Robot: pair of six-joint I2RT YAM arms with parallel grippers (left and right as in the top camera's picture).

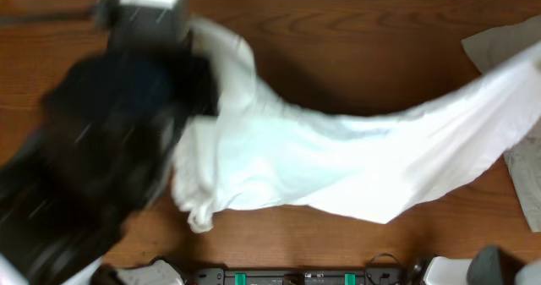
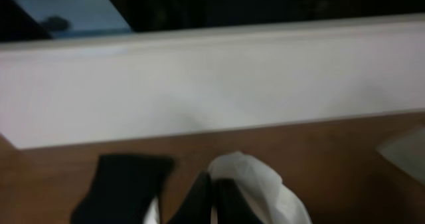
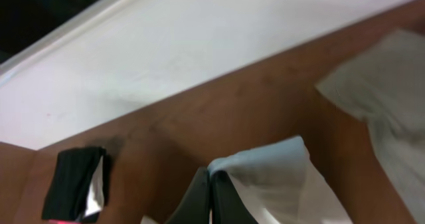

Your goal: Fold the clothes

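Fingers (image 3: pixel 194 204) on T-shirt (image 1: pixel 338 167) (grey garment (image 1: pixel 499 44) beside)

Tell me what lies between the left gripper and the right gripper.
The white T-shirt spans it, one end pinched in the left gripper, the other in the right gripper, jaws shut. The overhead view shows the span over the table.

I see the large white fabric T-shirt (image 1: pixel 338 162) stretched as a rumpled band across the brown table (image 1: pixel 355 40). Its left end is bunched and its right end is drawn toward the far right corner. A flat grey-beige cloth garment (image 1: pixel 494 44) lies just beside that end. A small folded black garment with a red edge (image 3: pixel 74 181) lies apart from the shirt.
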